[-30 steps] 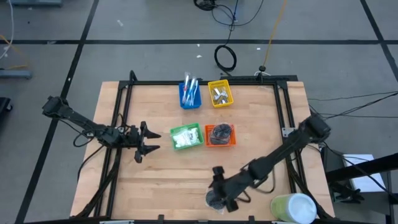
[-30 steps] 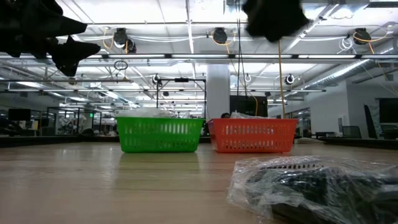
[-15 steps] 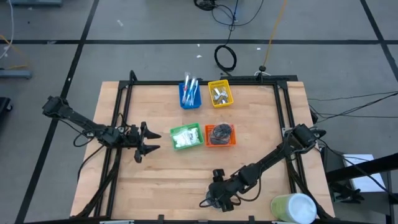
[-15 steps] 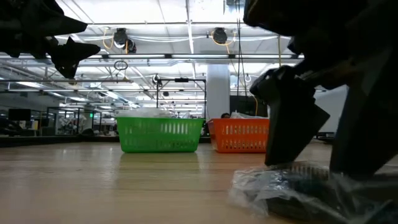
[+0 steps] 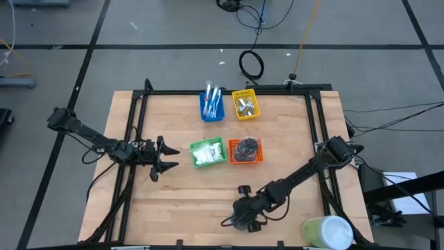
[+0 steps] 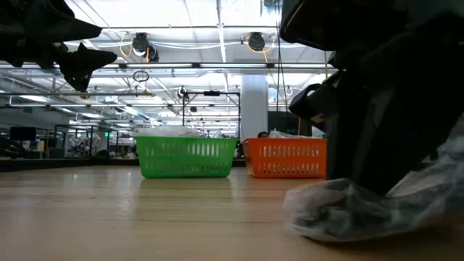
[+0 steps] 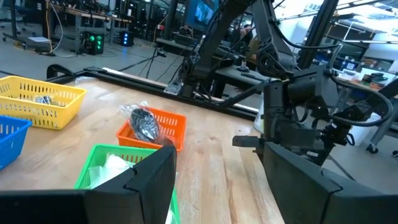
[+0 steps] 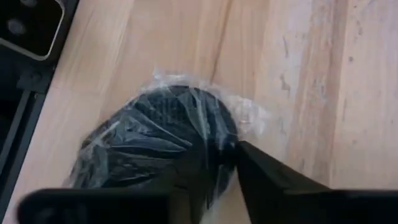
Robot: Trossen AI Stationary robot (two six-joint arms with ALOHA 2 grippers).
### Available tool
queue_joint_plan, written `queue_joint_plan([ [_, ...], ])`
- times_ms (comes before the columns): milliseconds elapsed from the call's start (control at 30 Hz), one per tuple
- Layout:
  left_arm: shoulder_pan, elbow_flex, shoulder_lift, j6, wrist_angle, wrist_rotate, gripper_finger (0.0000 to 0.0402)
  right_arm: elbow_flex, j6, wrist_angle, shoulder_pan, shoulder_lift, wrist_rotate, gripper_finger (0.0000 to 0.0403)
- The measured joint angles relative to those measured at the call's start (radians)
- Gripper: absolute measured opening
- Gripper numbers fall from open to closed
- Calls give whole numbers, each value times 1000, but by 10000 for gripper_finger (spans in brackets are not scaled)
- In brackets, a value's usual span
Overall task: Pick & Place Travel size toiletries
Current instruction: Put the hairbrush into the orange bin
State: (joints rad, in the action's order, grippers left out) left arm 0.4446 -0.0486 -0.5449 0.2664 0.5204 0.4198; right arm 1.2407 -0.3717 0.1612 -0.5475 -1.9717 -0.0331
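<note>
A black round disc in crinkled clear wrap (image 8: 152,140) lies on the wood table near its front edge, right of the middle; the low view shows it too (image 6: 348,210). My right gripper (image 5: 243,217) stands over it, pointing down, shut on it. My left gripper (image 5: 166,158) hovers open above the table's left part, left of the green bin (image 5: 208,152), with nothing between its fingers (image 7: 155,180). More wrapped black discs sit in the orange bin (image 5: 245,150). My right gripper pinches the wrapped disc at its rim (image 8: 219,160) between its two fingers (image 8: 273,171), which come from above, pointing down. The package rests with its underside on the table (image 6: 341,230). The clear wrap is bunched up beside the fingers (image 6: 442,170).
A blue bin (image 5: 212,104) and a yellow bin (image 5: 246,104) stand at the far edge, behind the green and orange ones. A large pale green cylinder (image 5: 326,232) stands at the front right corner. A black frame (image 5: 135,139) borders the table. Bare wood lies between the bins and the front edge.
My right gripper has come down onto the wrapped disc near the front edge and shut on it. The wrap has bunched up around the fingers and drawn in toward them.
</note>
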Motion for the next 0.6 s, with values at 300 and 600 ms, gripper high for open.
queue_joint_plan([
  [300, 0, 0, 0, -1, 0, 0, 239, -3, 128, -9, 31, 118, 61, 5],
  [600, 0, 0, 0, -1, 0, -1, 239, -2, 321, 162, 100, 363, -141, 1],
])
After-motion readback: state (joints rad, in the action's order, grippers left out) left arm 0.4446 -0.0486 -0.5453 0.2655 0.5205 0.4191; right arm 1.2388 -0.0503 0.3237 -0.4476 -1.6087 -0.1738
